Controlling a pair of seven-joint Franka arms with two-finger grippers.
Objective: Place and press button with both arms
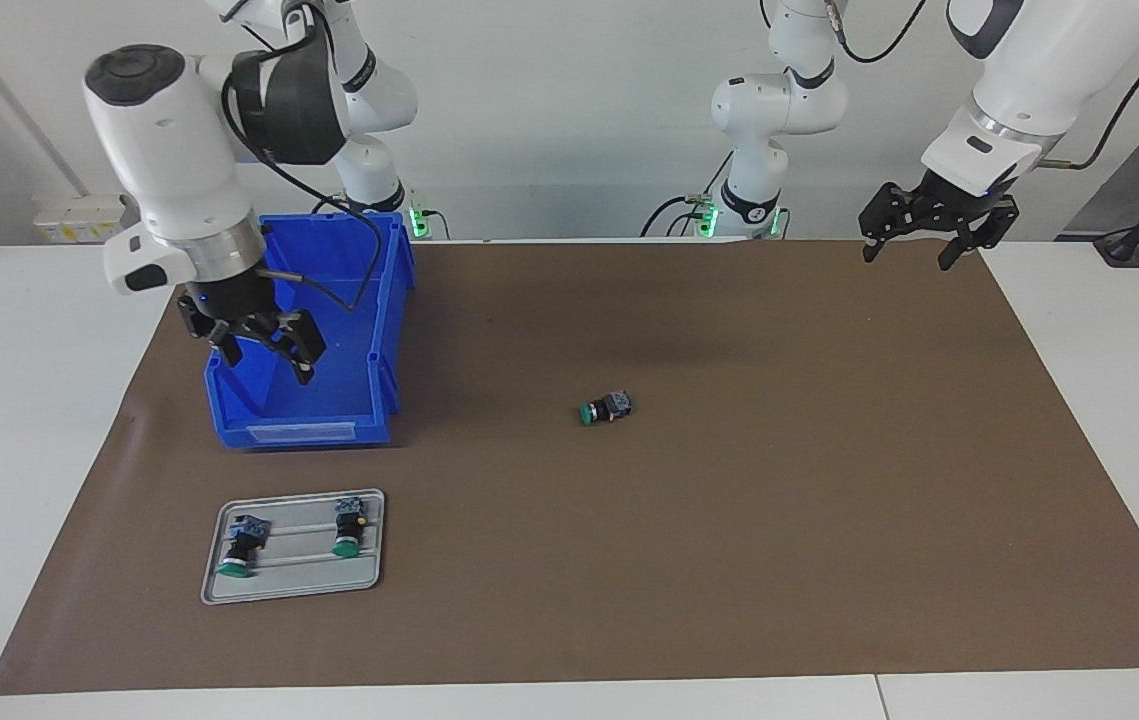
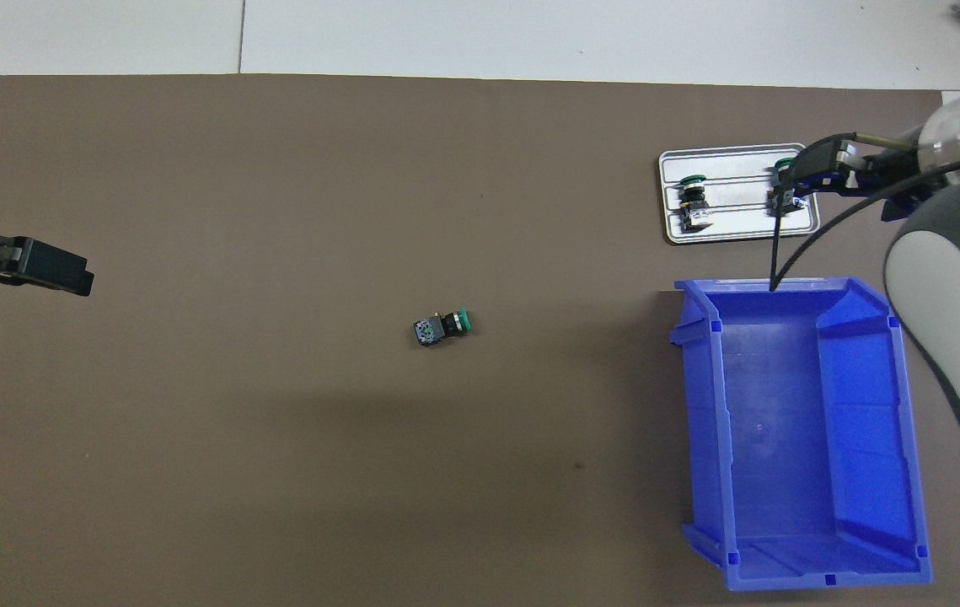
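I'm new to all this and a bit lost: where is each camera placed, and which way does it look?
Facing view: high across the table, looking at both robots; both arms show, right claw over the blue bin, left claw waiting over the mat's edge.
Overhead view: above the robots' end, looking steeply down; only the claws and part of each arm show.
Shared: the loose button, the tray holding two buttons.
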